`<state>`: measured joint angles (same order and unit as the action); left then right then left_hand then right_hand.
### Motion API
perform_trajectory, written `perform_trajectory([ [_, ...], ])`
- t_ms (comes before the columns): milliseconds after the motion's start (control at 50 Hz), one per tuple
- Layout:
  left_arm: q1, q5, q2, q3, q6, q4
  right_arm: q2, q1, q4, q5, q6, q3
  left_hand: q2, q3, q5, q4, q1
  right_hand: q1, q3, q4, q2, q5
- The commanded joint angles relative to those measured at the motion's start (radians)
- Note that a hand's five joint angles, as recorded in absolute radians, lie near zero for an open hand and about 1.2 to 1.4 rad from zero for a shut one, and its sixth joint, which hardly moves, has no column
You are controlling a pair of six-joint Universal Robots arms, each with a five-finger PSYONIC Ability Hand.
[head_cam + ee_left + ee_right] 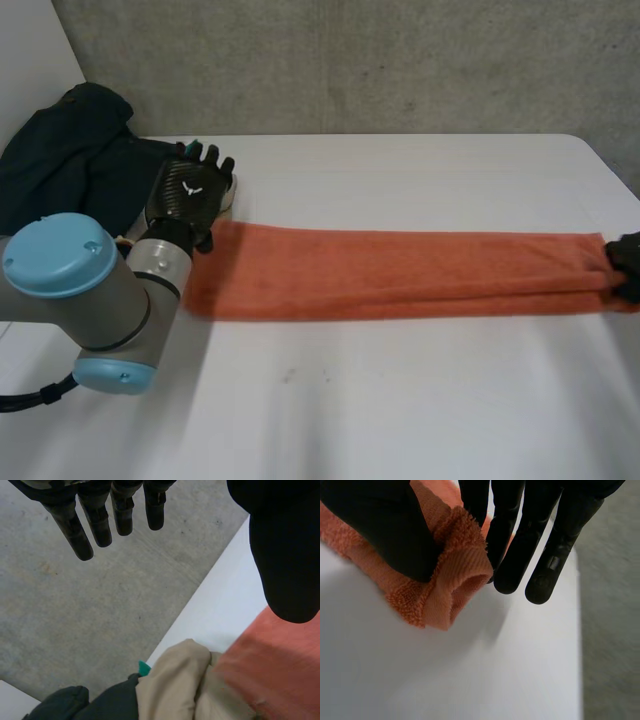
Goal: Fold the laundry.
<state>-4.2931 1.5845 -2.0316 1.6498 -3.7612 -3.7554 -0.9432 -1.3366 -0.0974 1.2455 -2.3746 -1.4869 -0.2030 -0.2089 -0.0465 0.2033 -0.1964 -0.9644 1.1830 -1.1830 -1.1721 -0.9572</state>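
Note:
A long orange towel (pixel 400 272), folded into a narrow strip, lies across the white table (pixel 400 400). My left hand (pixel 190 190) hovers over the towel's left end with its fingers (pixel 100 520) straight and apart, holding nothing. At the towel's right end my right hand (pixel 628 262) pinches the cloth. In the right wrist view the thumb (pixel 395 525) presses the bunched towel end (pixel 455 580) against the fingers (pixel 520 540). The left end of the towel (pixel 280 670) lies under my left thumb (pixel 285 555).
A heap of dark clothing (pixel 60 160) lies at the table's back left corner. A beige garment (pixel 175 685) sits beside it, touching the towel's left end. The table's right edge is close to my right hand.

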Motion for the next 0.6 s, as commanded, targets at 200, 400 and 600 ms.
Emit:
perform_trajectory([
  [200, -0.008, 0.003, 0.131, 0.077, 0.001, 0.0, -0.11, 0.156, -0.065, -0.007, 0.249, 0.05, 0.022, 0.028, 0.04, -0.022, 0.015, -0.432, 0.213, -0.213, -0.224, -0.264],
  [400, -0.005, 0.005, 0.154, 0.099, 0.001, 0.0, -0.224, -0.289, -0.13, -0.123, 0.201, 0.043, 0.025, 0.031, 0.043, -0.025, 0.018, -0.432, 0.213, -0.213, -0.224, -0.264],
  [600, -0.002, 0.006, 0.171, 0.108, 0.001, 0.002, -0.018, -0.8, -0.278, -0.17, 0.273, 0.117, 0.025, 0.031, 0.043, -0.025, 0.018, -0.432, 0.213, -0.213, -0.224, -0.264],
])
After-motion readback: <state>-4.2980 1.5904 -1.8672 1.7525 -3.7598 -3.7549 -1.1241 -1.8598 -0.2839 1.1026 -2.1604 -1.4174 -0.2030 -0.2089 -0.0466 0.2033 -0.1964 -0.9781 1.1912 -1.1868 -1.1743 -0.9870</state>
